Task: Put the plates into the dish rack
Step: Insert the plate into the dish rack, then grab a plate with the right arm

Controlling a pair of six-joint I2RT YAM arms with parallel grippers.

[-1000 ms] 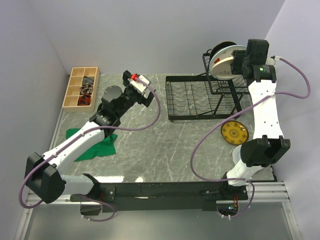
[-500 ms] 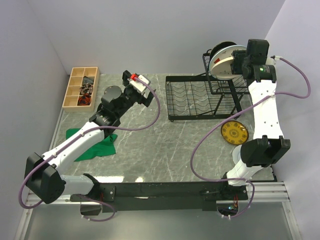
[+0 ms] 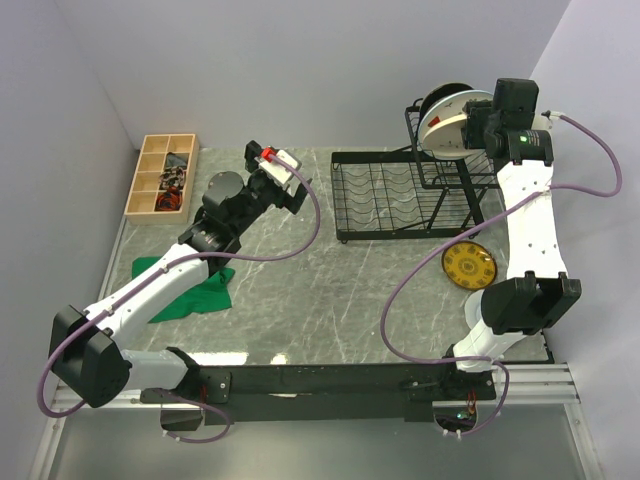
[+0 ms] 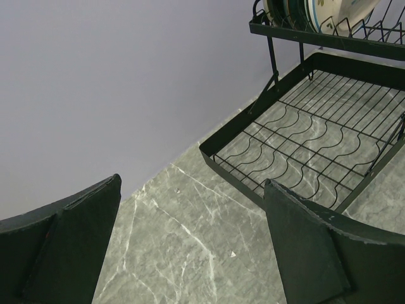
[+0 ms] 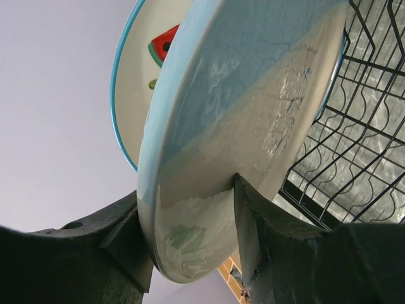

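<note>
Right wrist view: right gripper (image 5: 190, 209) clamped on cream-and-blue plate (image 5: 253, 107), upright beside watermelon plate (image 5: 142, 82), apparently atop dish rack (image 5: 354, 126); left gripper (image 4: 193, 190) spread wide, empty, above worktop (image 4: 177, 240); yellow plate (image 3: 468, 266) flat on worktop.

wooden compartment box (image 3: 161, 176): upper left, small items inside
green cloth (image 3: 208, 293): lower left, crumpled
table (image 3: 330, 290): grey marbled surface
</note>
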